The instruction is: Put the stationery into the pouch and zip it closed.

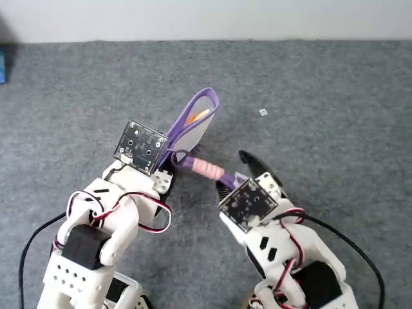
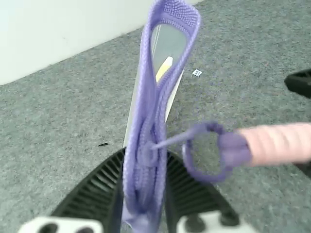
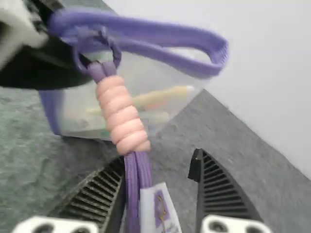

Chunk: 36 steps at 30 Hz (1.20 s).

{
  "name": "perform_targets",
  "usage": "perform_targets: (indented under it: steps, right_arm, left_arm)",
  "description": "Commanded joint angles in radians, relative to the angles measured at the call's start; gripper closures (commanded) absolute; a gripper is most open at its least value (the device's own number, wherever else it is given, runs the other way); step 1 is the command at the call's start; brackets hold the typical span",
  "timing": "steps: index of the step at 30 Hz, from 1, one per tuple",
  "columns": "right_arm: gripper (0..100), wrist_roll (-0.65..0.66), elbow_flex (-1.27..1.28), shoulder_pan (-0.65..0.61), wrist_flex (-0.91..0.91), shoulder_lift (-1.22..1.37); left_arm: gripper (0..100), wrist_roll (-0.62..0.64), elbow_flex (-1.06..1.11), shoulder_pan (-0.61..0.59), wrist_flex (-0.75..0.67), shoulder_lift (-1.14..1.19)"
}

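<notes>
The yellow pen point(image 2: 164, 68) sits in the clear purple-edged pouch point(image 1: 203, 123), left gripper point(image 2: 143, 184) clenching its end, right gripper point(image 3: 158, 179) released beside the pink braided pull point(image 3: 121, 116), and zipping looks unfinished.

Likely a lab, grey felt tabletop point(image 1: 335, 84), bare white wall point(image 1: 206, 19)

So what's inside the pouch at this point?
The pouch has a clear side showing a yellow stick and blurred coloured pieces. Its end inside the left gripper is covered.
</notes>
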Motion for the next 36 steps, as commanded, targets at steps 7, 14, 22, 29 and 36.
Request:
perform_targets:
  steps: [7, 14, 22, 29, 36]
  right_arm:
    - [84.0, -0.014, -0.015, -0.211, -0.008, 0.013]
    - [84.3, -0.009, -0.069, -0.231, -0.036, 0.013]
    - [84.4, -0.015, -0.038, -0.228, -0.044, 0.042]
    - [84.4, -0.110, -0.021, -0.225, -0.130, 0.186]
    - [84.5, -0.138, -0.021, -0.225, -0.191, 0.282]
  left_arm:
    - [99, -0.011, -0.008, 0.051, 0.003, 0.008]
    - [99, -0.009, 0.001, 0.055, 0.003, 0.006]
    - [99, -0.006, -0.001, 0.057, 0.003, 0.006]
    - [99, -0.006, -0.007, 0.057, 0.003, 0.003]
    - [99, -0.009, -0.007, 0.057, 0.003, 0.002]
